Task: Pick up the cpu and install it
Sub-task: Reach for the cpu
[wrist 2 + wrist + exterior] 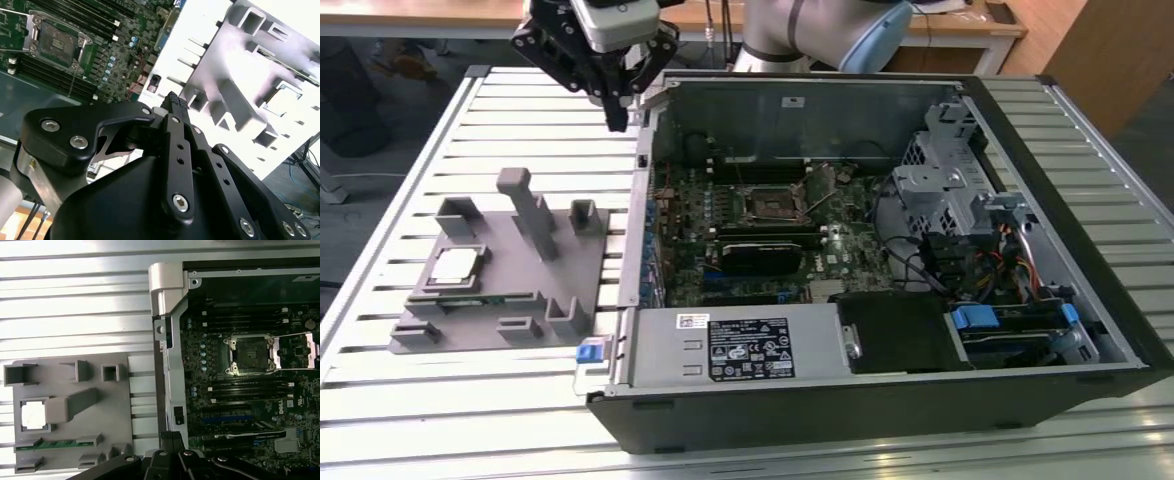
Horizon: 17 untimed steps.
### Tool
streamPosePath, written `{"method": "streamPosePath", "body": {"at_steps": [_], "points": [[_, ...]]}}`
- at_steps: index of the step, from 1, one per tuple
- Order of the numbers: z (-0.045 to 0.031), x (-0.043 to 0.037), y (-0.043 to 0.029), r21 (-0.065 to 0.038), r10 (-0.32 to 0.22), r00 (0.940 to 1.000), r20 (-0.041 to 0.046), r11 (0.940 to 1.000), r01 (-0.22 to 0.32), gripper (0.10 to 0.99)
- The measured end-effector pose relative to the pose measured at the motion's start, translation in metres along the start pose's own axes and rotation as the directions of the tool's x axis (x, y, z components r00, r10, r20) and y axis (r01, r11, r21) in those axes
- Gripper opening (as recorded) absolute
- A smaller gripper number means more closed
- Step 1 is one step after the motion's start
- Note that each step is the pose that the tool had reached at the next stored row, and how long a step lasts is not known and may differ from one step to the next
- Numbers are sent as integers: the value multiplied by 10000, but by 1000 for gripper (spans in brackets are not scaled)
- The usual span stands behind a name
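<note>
The cpu (pixel 455 265) lies flat in a recess of the grey fixture (pixel 520 285), which rests on the slatted table (pixel 454 420) at the exterior view's left of the open computer case (pixel 854 410). The gripper (pixel 616 120) hangs apart from the cpu, near the case's far corner, its fingers closed together and holding nothing

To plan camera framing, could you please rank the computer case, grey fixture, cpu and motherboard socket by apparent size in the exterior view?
Largest: computer case.
Then: grey fixture.
Last: cpu and motherboard socket, which look too alike to rank.
</note>
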<state>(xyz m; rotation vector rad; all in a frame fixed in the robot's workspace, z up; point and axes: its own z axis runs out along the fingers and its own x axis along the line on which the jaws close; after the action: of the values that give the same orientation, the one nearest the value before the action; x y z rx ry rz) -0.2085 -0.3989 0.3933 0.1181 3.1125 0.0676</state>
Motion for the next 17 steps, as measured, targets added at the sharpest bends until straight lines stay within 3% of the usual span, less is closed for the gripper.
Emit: {"method": "streamPosePath", "body": {"at_steps": [17], "points": [[-9,371,-28,0,0,10000,0,10000,0,106]]}}
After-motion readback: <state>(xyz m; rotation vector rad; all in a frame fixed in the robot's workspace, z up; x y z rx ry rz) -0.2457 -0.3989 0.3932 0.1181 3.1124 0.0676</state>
